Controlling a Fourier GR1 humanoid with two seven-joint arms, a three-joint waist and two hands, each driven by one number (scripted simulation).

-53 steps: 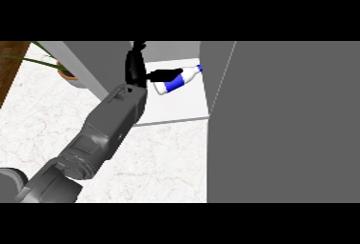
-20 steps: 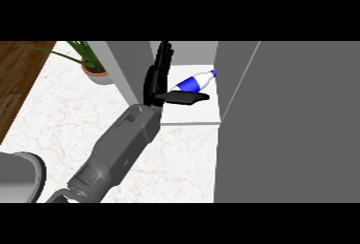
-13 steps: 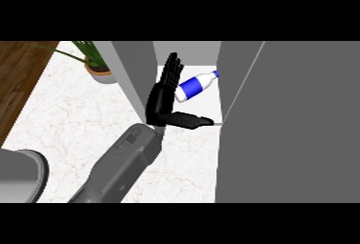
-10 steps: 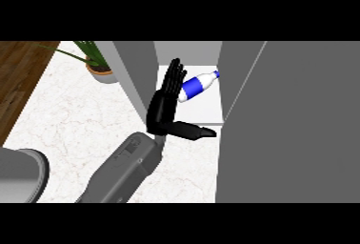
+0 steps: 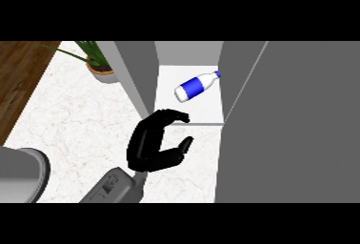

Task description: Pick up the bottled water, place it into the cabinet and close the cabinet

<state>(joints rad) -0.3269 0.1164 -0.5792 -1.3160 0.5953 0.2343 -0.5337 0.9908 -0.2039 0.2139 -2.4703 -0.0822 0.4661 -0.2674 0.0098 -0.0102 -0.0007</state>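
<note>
The bottled water (image 5: 195,87), white with a blue label, lies on its side on the white shelf (image 5: 204,112) inside the open cabinet, cap pointing to the upper right. My left hand (image 5: 149,145) is in front of the shelf's edge, below and left of the bottle and apart from it. Its fingers are curled towards the thumb and nothing is between them. The right hand does not show.
A broad grey panel (image 5: 295,119) of the cabinet fills the right side, and its grey left wall (image 5: 137,71) stands beside my hand. A potted plant (image 5: 98,69) sits at the back left on the marble counter (image 5: 63,124). A grey rounded shape (image 5: 21,176) lies at the lower left.
My left hand let go of the bottle, drew back out of the cabinet towards the lower edge and curled its fingers. The bottle now rests on the shelf.
</note>
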